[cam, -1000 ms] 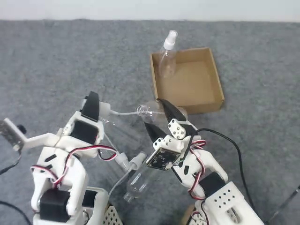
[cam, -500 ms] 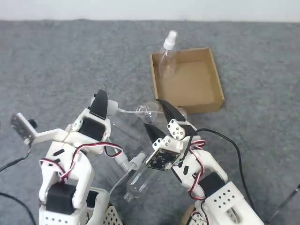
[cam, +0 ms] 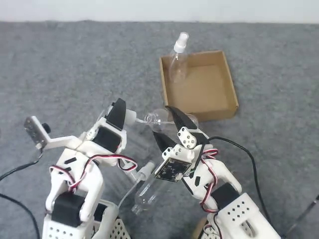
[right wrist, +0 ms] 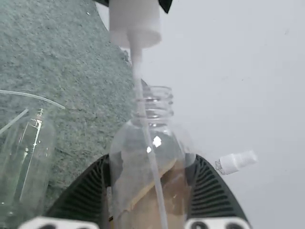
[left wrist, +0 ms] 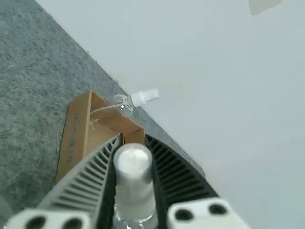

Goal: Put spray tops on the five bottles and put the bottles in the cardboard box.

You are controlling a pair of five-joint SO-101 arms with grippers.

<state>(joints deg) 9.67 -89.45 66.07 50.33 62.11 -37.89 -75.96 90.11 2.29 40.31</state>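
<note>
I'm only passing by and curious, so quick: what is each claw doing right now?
Left claw: closed on a white spray top.
Right claw: closed on a clear bottle.

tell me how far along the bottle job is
Done: one capped bottle stands in the cardboard box. In hand: right gripper holds an open bottle, left gripper holds a spray top, tube in the neck, not seated. Left: seating it, boxing it, plus bottles by the arms.

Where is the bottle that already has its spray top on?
High view: the capped bottle leans in the cardboard box's far left corner, white spray top over the rim.
</note>
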